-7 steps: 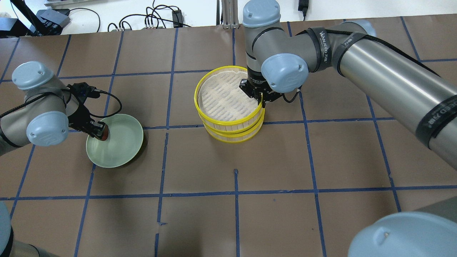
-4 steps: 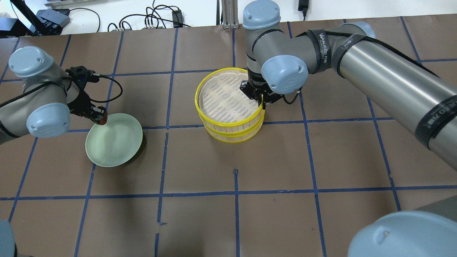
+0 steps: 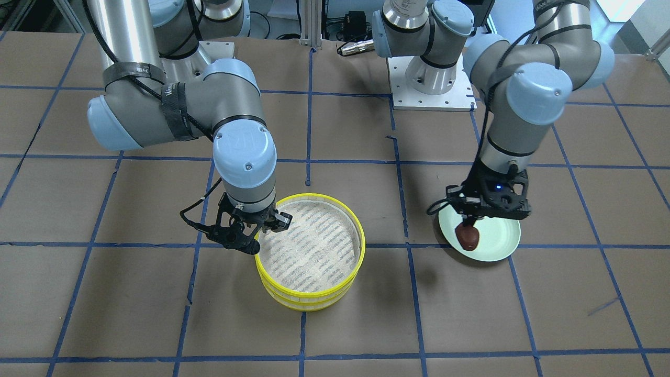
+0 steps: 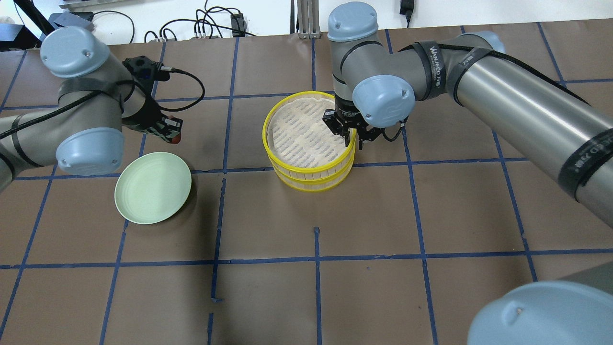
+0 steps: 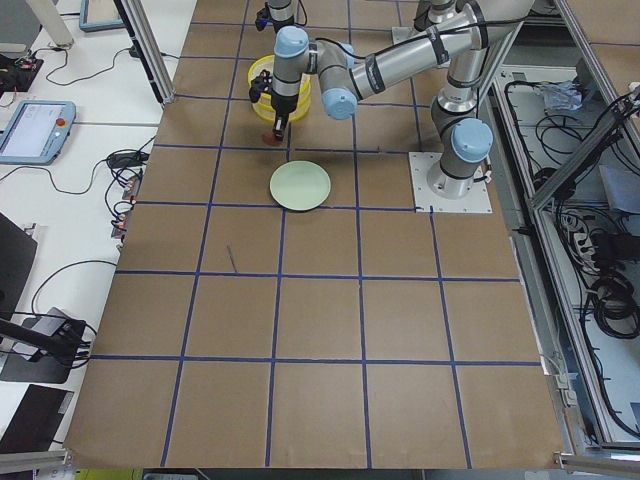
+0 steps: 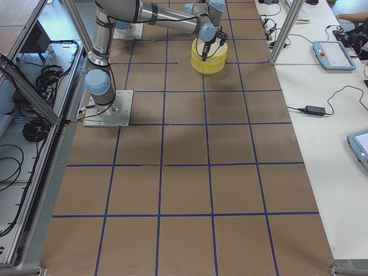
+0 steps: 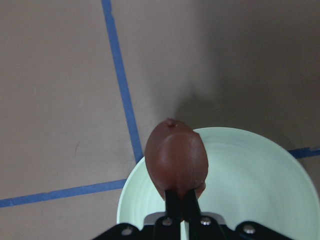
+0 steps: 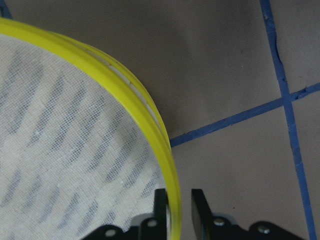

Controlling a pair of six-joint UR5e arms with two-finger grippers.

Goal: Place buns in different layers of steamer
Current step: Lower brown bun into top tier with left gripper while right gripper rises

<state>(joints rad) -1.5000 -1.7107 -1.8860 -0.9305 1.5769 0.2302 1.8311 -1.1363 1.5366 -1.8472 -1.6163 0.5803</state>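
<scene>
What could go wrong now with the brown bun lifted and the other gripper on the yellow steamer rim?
The dark reddish-brown oval bun hangs from the left gripper by one narrow end, so it may slip. The right gripper straddles only the thin rim of the top yellow-rimmed steamer tray; lifted there, the tray could tilt or drag the lower tray.

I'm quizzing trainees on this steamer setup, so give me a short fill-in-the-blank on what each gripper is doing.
1. The left gripper holds the ____ bun.
2. The right gripper has one finger on each side of the upper tray's ____ rim.
3. The two steamer trays sit ____ one on the other.
4. The pale green plate has ____ buns on it.

Missing words: brown; yellow; stacked; no
</scene>
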